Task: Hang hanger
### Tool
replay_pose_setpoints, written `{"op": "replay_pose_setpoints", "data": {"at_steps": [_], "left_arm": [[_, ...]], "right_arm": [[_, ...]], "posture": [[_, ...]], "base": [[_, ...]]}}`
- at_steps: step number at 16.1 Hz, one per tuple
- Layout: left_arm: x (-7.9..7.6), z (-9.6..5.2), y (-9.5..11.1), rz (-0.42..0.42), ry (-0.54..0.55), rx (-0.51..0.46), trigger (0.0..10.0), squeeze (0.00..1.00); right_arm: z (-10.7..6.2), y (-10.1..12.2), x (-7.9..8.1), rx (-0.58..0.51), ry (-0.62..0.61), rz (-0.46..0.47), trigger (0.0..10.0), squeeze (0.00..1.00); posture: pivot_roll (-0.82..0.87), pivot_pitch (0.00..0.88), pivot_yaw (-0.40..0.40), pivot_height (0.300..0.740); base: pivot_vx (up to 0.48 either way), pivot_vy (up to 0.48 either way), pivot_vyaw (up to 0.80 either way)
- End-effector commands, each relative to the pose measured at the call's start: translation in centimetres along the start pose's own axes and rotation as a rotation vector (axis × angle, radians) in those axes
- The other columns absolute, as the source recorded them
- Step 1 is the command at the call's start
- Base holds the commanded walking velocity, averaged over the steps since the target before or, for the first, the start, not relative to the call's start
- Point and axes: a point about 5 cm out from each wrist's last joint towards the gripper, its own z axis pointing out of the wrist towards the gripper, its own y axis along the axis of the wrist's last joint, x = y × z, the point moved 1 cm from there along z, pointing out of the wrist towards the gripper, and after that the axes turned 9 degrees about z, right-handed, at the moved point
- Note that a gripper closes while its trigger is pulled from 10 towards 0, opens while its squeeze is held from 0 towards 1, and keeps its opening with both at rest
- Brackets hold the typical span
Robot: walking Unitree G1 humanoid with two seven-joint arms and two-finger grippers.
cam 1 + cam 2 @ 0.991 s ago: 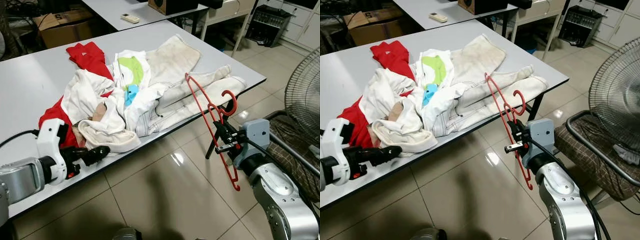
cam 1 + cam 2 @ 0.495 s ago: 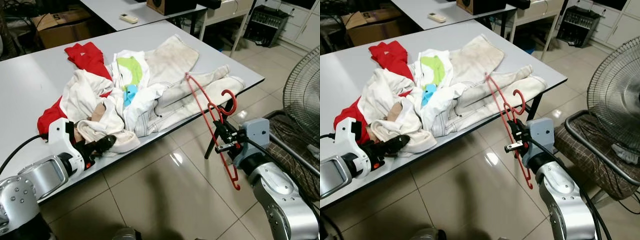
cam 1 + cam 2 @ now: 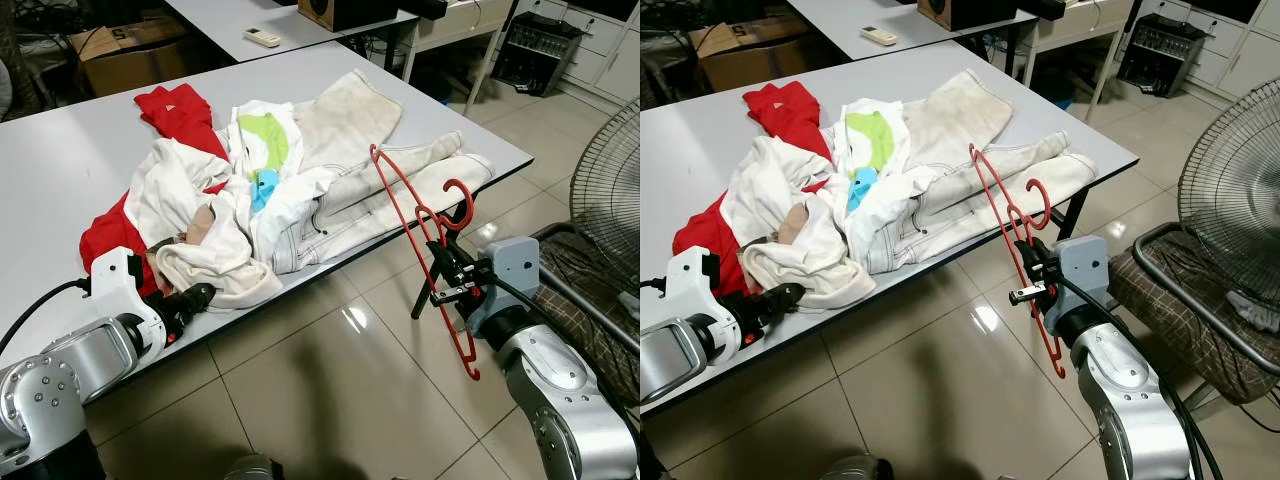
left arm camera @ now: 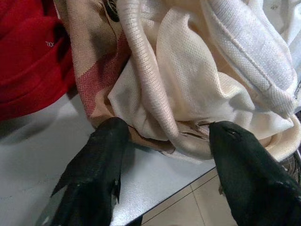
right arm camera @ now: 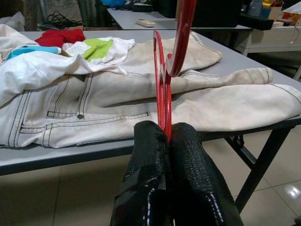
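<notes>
- Since the earlier frame, left tool (image 3: 205,293) has drawn slightly back along the worktop (image 3: 60,190) edge — fingers spread, touching cream garment (image 4: 188,108).
- Right tool (image 3: 447,270) — clamped on red hanger (image 3: 420,235), held beside the worktop.

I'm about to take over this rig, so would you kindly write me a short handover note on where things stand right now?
Right gripper: shut on the red hanger, held upright off the table's near right edge, hook pointing up.
Left gripper: open, fingers either side of a cream garment's rolled edge at the near edge of the white table; not closed on it.
Clothes pile: red, white and cream garments plus pale jeans, heaped on the table.
Done: hanger picked up.
Left: take hold of a garment, get it on the hanger, hang it. No rail is visible.
</notes>
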Motion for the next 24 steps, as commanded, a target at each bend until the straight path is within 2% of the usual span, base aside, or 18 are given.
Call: {"op": "replay_pose_setpoints", "data": {"at_steps": [1,4,8,9,10,11,12,13,17,18,19,20,21,23,24], "left_arm": [[0.3,0.0,-0.4,-0.017,0.025,0.011,0.0,0.0],[0.1,0.7,-0.6,-0.141,0.007,-0.019,0.0,0.0],[-0.2,1.0,-0.8,-0.194,-0.007,-0.025,0.0,0.0],[-0.4,1.1,-0.7,-0.213,-0.019,-0.029,0.5,0.0],[-0.5,1.2,-0.7,-0.225,-0.03,-0.028,2.0,0.0],[-0.7,1.2,-0.8,-0.23,-0.038,-0.024,2.1,0.0],[-0.8,1.3,-0.8,-0.231,-0.042,-0.021,2.0,0.0],[-1.0,1.5,-1.1,-0.234,-0.048,-0.012,0.0,0.0],[-0.9,1.9,-1.9,-0.227,-0.049,0.01,0.0,0.0],[-0.7,1.8,-1.6,-0.151,-0.027,-0.026,0.0,0.0],[-0.5,1.6,-0.5,-0.039,-0.002,-0.102,0.0,0.0],[-0.3,1.2,1.5,0.037,0.021,-0.19,0.0,0.0],[-0.3,0.9,3.6,0.158,0.05,-0.258,0.0,0.0],[-1.7,0.5,8.7,0.521,0.084,-0.394,0.0,0.0],[-2.6,0.2,10.6,0.638,0.076,-0.449,0.0,0.0]], "right_arm": [[-0.1,-0.2,-0.2,0.004,-0.012,-0.005,10.0,0.0],[-0.1,-0.2,-0.2,0.005,-0.01,-0.006,10.0,0.0],[-0.3,-0.2,-0.3,0.006,-0.015,-0.008,10.0,0.0],[-0.3,-0.2,-0.3,0.007,-0.014,-0.009,10.0,0.0],[-0.2,-0.2,-0.3,0.007,-0.013,-0.008,10.0,0.0],[-0.2,-0.2,-0.3,0.008,-0.012,-0.008,10.0,0.0],[-0.2,-0.2,-0.3,0.008,-0.011,-0.009,10.0,0.0],[-0.1,-0.2,-0.2,0.007,-0.009,-0.008,10.0,0.0],[-0.1,-0.2,-0.2,0.007,-0.006,-0.009,10.0,0.0],[-0.1,-0.1,-0.3,0.006,-0.007,-0.011,10.0,0.0],[-0.1,-0.1,-0.4,0.005,-0.007,-0.012,10.0,0.0],[-0.1,0.1,-0.4,0.0,-0.002,-0.011,10.0,0.0],[0.0,0.4,-0.3,-0.01,0.028,-0.007,10.0,0.0],[0.0,1.7,0.5,-0.047,0.143,0.045,10.0,0.0],[-0.2,2.2,1.1,-0.058,0.201,0.049,10.0,0.0]], "posture": [[0.1,0.045,0.029,0.74],[0.09,0.046,0.03,0.74],[0.09,0.046,0.031,0.74],[0.09,0.046,0.03,0.74],[0.09,0.047,0.029,0.74],[0.09,0.046,0.028,0.74],[0.09,0.046,0.028,0.74],[0.09,0.046,0.028,0.74],[0.09,0.043,0.027,0.74],[0.09,0.041,0.025,0.74],[0.09,0.039,0.021,0.74],[0.1,0.038,0.019,0.74],[0.1,0.037,0.016,0.74],[0.1,0.034,0.015,0.74],[0.1,0.034,0.015,0.74]], "base": [[0.0,0.0,0.0],[0.0,0.0,0.0],[0.0,0.0,0.0],[0.0,0.0,0.0],[0.0,0.0,0.0],[0.0,0.0,0.0],[0.0,0.0,0.0],[0.0,0.0,0.0],[0.0,0.0,0.0],[0.0,0.0,0.0],[0.0,0.0,0.0],[0.0,0.0,0.0],[0.0,0.0,0.0],[0.0,0.0,0.0],[0.0,0.0,0.0]]}}
